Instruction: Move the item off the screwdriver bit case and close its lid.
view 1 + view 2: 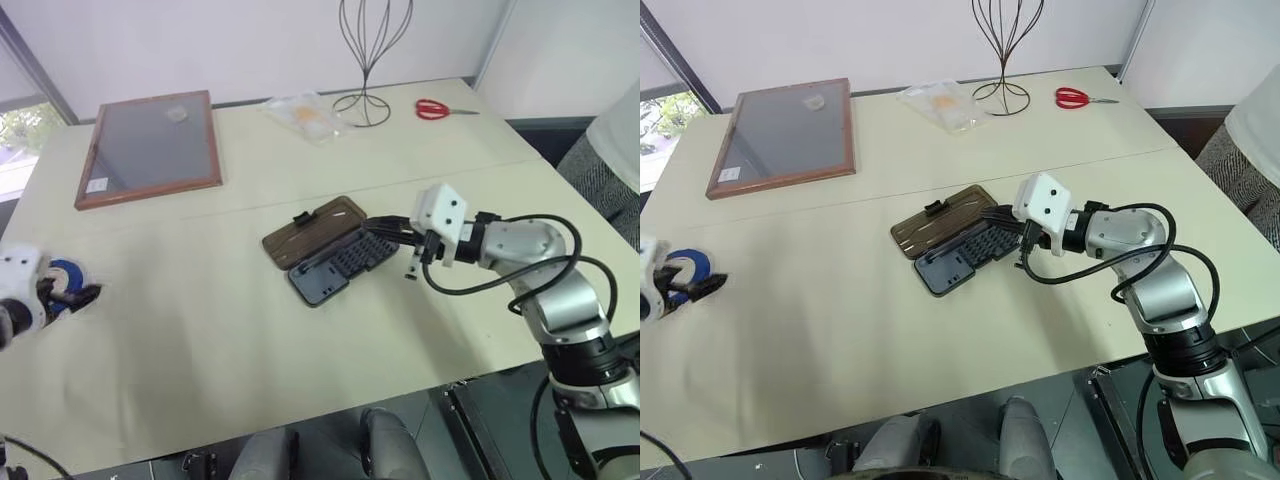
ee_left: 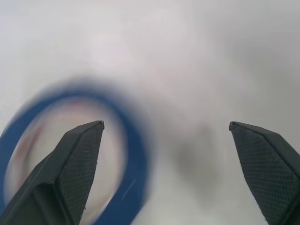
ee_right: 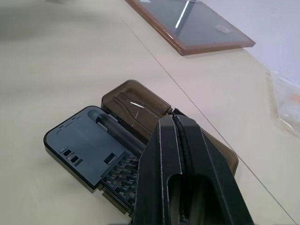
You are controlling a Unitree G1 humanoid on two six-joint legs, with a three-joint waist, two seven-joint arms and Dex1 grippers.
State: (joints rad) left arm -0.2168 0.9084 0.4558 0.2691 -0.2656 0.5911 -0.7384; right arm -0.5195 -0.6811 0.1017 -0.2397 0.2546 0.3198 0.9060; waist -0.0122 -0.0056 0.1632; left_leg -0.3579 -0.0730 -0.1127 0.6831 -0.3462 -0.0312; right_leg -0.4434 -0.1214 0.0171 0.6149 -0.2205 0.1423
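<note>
Left wrist view looks along the left gripper [image 2: 166, 125], whose jaws stand wide apart and grasp nothing; the blue tape ring [image 2: 132, 164] lies blurred on the bench beneath one finger [image 2: 75, 164], and contact cannot be told. From the head camera, that ring [image 1: 66, 272] sits at the bench's [image 1: 250, 370] far left edge, well apart from the screwdriver bit case [image 1: 338, 267]. The case lies open near the bench's middle, its smoky-brown lid [image 1: 310, 230] folded back flat beside the dark grey tray. The right gripper [image 1: 382, 228] has its jaws clenched together, empty, reaching over the case's right end at the seam between tray and lid. Farther back lie a wooden-framed panel [image 1: 150, 148], a plastic bag [image 1: 303, 114], a wire stand [image 1: 364, 60] and red scissors [image 1: 436, 109].
</note>
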